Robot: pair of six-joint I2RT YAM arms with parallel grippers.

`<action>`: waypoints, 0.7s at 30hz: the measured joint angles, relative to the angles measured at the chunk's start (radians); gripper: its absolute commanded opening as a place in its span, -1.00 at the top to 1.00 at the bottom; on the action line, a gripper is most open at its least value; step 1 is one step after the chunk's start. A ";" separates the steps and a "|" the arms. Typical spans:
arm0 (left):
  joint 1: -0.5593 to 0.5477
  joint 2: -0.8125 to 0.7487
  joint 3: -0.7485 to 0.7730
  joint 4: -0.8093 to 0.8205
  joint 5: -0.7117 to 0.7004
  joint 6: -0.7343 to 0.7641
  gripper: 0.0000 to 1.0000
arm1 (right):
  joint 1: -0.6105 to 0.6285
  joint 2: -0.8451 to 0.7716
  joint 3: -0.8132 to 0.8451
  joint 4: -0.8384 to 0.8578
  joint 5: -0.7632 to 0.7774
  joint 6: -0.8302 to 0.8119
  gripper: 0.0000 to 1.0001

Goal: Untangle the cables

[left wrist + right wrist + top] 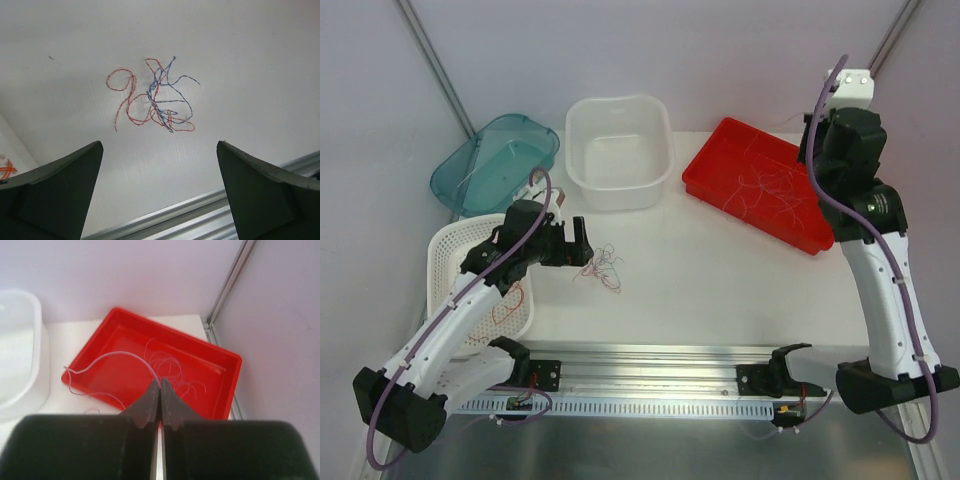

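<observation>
Left gripper [159,143]: held spread wide above the tabletop [700,270], with nothing between its fingers.
Tangle [155,100]: a small knot of red-orange and blue cables, laid loose on the tabletop just ahead of the left gripper, touched by neither finger.
Right gripper [160,385]: pressed together over the red tray [225,360], with a pale cable [115,356] pinched at its tips and arched away to the tray's left edge.
Tray cables [770,185]: several pale loops are seen lying inside the red tray.
White basket [445,240]: placed under the left arm; a red-orange cable [505,305] is seen in it.
</observation>
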State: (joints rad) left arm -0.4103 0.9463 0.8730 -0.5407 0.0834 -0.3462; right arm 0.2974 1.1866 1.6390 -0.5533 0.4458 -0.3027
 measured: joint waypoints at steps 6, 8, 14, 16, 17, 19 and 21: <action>0.006 -0.064 -0.040 0.029 -0.097 0.073 -0.98 | -0.123 0.205 0.173 0.127 -0.068 0.016 0.99; 0.008 -0.085 -0.081 0.045 -0.106 0.079 -0.98 | -0.146 0.284 0.222 0.147 -0.088 0.020 0.99; 0.027 -0.073 -0.111 0.052 -0.111 0.100 -0.98 | -0.189 0.478 0.258 0.193 -0.129 0.033 0.95; 0.045 -0.062 -0.111 0.060 -0.097 0.100 -0.98 | -0.198 0.541 0.257 0.207 -0.138 0.043 0.90; 0.051 -0.056 -0.111 0.062 -0.089 0.101 -0.98 | -0.202 0.567 0.257 0.209 -0.143 0.050 0.85; 0.053 -0.046 -0.111 0.065 -0.083 0.101 -0.98 | -0.211 0.631 0.257 0.208 -0.150 0.068 0.44; 0.052 -0.040 -0.111 0.066 -0.080 0.102 -0.98 | -0.220 0.688 0.253 0.205 -0.148 0.096 -0.06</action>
State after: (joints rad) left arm -0.3580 0.9058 0.7620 -0.4751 0.0032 -0.2443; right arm 0.0769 1.8744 1.8923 -0.3485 0.2974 -0.2070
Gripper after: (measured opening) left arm 0.992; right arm 0.314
